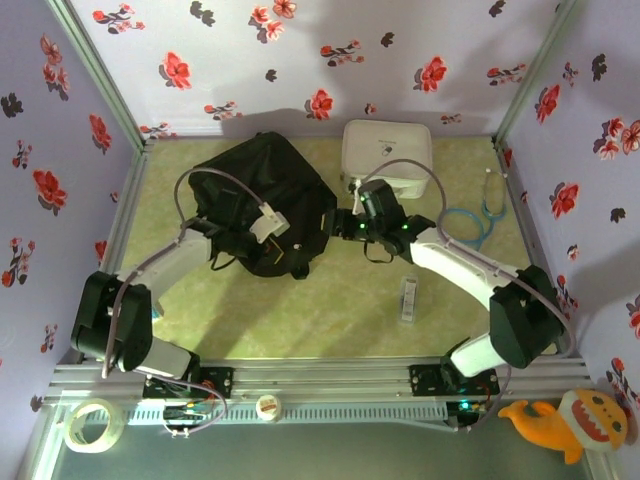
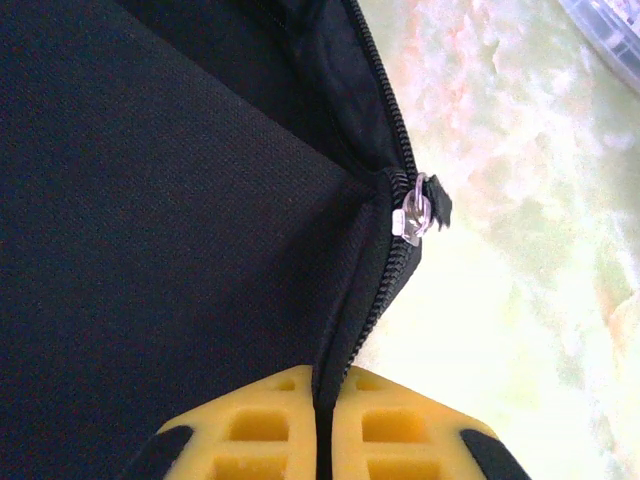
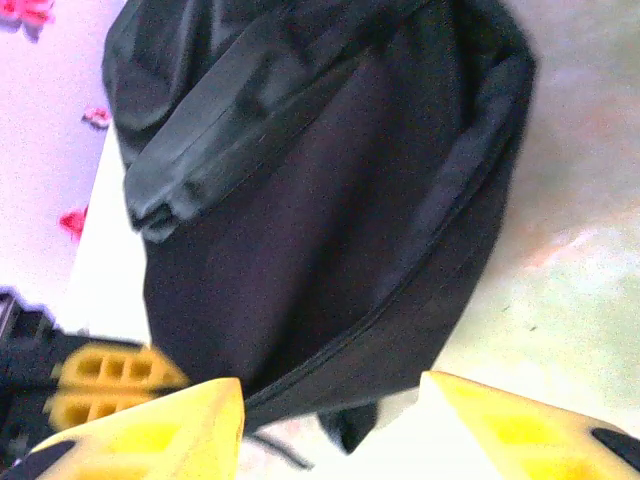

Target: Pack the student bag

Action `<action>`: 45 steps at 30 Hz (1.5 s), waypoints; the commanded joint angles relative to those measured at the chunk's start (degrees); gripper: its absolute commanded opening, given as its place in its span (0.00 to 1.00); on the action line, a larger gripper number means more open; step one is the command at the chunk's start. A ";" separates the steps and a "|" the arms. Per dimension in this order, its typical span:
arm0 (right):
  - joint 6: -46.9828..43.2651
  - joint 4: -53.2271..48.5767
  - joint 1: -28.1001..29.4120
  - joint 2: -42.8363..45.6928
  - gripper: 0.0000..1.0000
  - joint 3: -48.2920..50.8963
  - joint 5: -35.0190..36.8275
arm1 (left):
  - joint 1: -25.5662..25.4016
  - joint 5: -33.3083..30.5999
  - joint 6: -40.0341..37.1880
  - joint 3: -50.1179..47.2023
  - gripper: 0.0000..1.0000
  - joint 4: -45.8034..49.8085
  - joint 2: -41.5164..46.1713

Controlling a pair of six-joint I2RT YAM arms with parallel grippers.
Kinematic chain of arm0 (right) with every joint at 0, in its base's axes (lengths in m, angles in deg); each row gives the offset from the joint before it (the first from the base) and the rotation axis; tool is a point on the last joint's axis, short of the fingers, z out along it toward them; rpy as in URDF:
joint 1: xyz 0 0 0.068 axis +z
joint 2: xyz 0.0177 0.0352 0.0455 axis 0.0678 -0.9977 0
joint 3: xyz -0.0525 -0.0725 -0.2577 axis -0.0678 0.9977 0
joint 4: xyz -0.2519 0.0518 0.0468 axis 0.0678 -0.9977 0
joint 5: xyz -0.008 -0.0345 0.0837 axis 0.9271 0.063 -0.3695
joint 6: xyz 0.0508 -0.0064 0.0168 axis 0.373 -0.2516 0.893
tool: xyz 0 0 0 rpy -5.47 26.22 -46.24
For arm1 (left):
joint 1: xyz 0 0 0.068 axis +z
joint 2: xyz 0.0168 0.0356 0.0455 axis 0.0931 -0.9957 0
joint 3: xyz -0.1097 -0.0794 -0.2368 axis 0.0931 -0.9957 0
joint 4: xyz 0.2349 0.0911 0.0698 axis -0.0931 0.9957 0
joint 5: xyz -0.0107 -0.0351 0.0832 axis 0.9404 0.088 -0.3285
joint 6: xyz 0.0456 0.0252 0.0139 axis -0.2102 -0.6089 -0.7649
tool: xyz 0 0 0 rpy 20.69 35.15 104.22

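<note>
The student bag (image 1: 262,195) is a large black fabric backpack lying on the green mat, left of centre. My left gripper (image 1: 283,228) is over its right side, and its yellow fingers (image 2: 270,425) are shut on the bag's zipper edge (image 2: 360,310). A little further along that edge hangs the silver zipper pull (image 2: 418,210). My right gripper (image 1: 340,225) is open just to the right of the bag, with its yellow fingers (image 3: 150,430) spread wide. The bag's dark side panel (image 3: 320,200) lies just beyond them and nothing is between them.
A white zip case (image 1: 388,150) stands at the back, right of the bag. A blue stethoscope (image 1: 475,215) lies to the right and a small pale box (image 1: 408,298) sits on the mat in front. Floral walls enclose the mat. A tape roll (image 1: 92,425) and a plush toy (image 1: 570,425) lie outside the frame.
</note>
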 commanded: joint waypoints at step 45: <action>-24.02 -27.23 -1.85 -46.56 0.17 -46.83 -2.08 | -3.09 -4.91 -9.02 1.63 0.08 9.16 -5.78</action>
